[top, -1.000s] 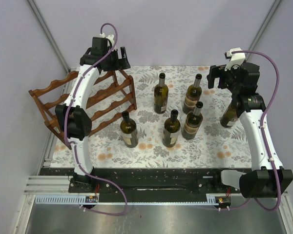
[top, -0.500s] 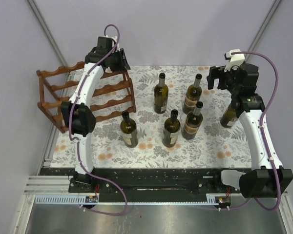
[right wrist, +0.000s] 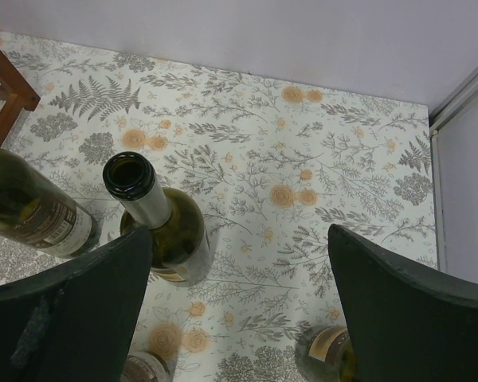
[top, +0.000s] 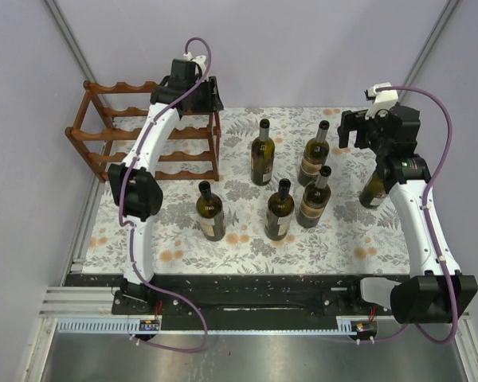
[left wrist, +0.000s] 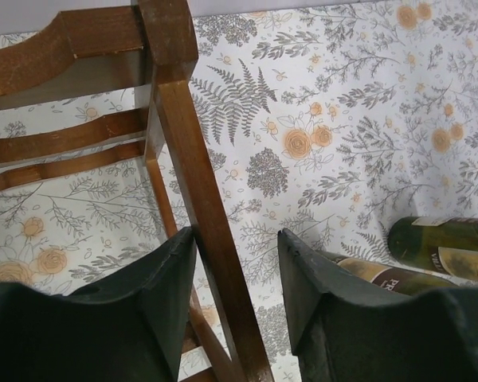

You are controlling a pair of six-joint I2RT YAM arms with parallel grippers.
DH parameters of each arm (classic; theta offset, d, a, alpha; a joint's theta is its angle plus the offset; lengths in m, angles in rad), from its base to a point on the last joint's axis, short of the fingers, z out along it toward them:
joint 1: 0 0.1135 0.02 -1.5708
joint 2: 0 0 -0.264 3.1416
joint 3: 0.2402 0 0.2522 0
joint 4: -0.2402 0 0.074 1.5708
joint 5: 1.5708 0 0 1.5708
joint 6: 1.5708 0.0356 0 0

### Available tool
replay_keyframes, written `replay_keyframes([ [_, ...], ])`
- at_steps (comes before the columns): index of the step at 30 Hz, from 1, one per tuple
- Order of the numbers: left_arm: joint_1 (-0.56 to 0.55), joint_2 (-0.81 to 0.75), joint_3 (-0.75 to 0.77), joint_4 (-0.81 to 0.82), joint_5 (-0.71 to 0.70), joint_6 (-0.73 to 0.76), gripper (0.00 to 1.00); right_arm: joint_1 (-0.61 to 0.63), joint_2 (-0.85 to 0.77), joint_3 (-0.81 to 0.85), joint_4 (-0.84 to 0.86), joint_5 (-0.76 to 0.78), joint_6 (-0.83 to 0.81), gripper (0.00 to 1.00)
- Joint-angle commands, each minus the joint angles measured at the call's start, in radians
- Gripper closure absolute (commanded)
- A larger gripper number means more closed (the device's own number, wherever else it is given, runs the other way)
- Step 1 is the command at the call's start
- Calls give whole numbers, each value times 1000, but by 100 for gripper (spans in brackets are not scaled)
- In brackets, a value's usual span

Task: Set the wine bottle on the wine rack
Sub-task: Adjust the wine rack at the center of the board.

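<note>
The wine rack [top: 103,134] stands upright at the far left corner of the floral cloth [top: 183,239], with no bottle on it. The left gripper [left wrist: 235,235] straddles its right-hand corner post near the top. One pad lies against the wood and a sliver of cloth shows past the other, so I cannot tell whether the post is truly clamped. If the hold is loose, any pull could let the post slip and the rack rock or topple. If it is firm, a sideways drag could skid the rack off the cloth's left edge.

Six wine bottles [top: 280,209] stand across the middle and right of the cloth, none held, several close together. The one nearest the left arm [top: 147,147] could be clipped if that arm swings out carelessly.

The right gripper [right wrist: 239,235] hangs spread wide and empty above the right-hand bottles. Coming down on one neck, a finger could strike a neighbour and knock it over
</note>
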Motion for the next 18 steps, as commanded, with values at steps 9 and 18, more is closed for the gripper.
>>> replay_keyframes([
  [9, -116, -76, -96, 91, -93, -175, 70, -1, -43, -24, 47, 27, -13, 0],
  [18, -191, -111, -109, 79, -183, -195, 100, -1, -57, -44, 48, 27, -24, 1],
])
